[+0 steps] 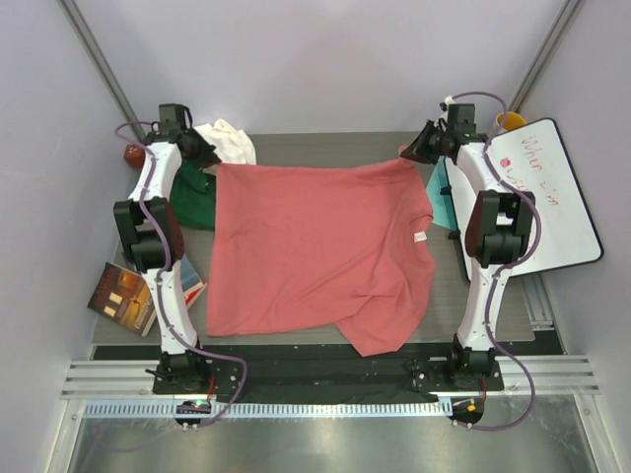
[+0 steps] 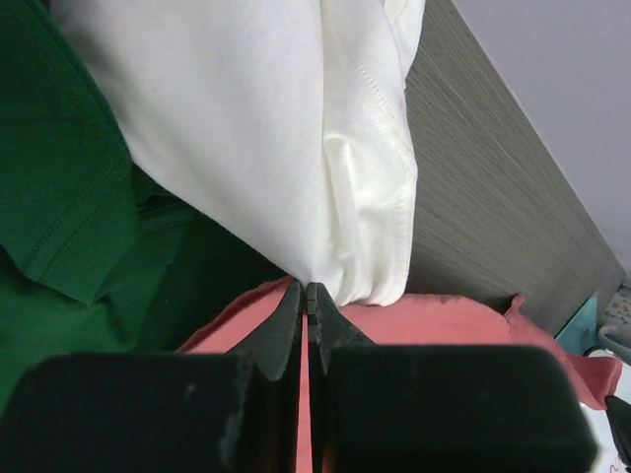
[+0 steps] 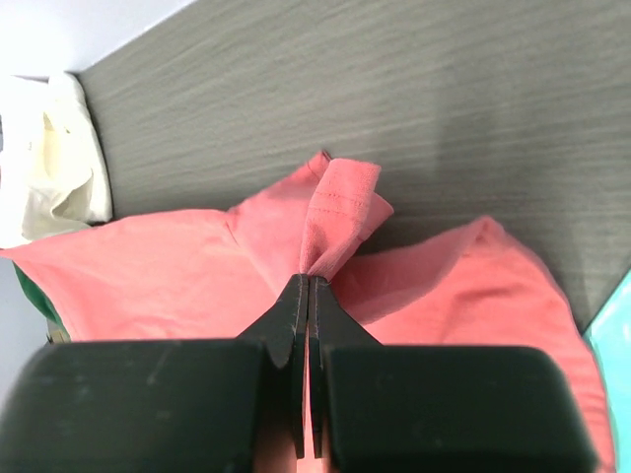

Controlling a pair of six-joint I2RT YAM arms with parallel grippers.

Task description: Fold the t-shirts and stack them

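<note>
The salmon-pink t-shirt (image 1: 315, 246) lies spread across the middle of the table, its white neck label (image 1: 420, 236) on the right side. My left gripper (image 1: 204, 154) is shut at the shirt's far left corner, and pink cloth (image 2: 444, 320) shows between and beside its fingers. My right gripper (image 1: 415, 153) is shut on a bunched fold at the far right corner (image 3: 340, 212). The dark green t-shirt (image 1: 194, 202) lies crumpled at the left under the left arm. The cream-white t-shirt (image 1: 229, 140) sits just beyond it, its edge touching the left fingertips (image 2: 296, 296).
Glossy books (image 1: 128, 291) lie at the table's left edge by the left arm. A whiteboard (image 1: 547, 192) and a teal object (image 1: 441, 197) are at the right. A dark red ball (image 1: 133, 154) sits far left and an orange cup (image 1: 510, 120) far right. Bare grey tabletop (image 1: 335, 143) runs behind the shirt.
</note>
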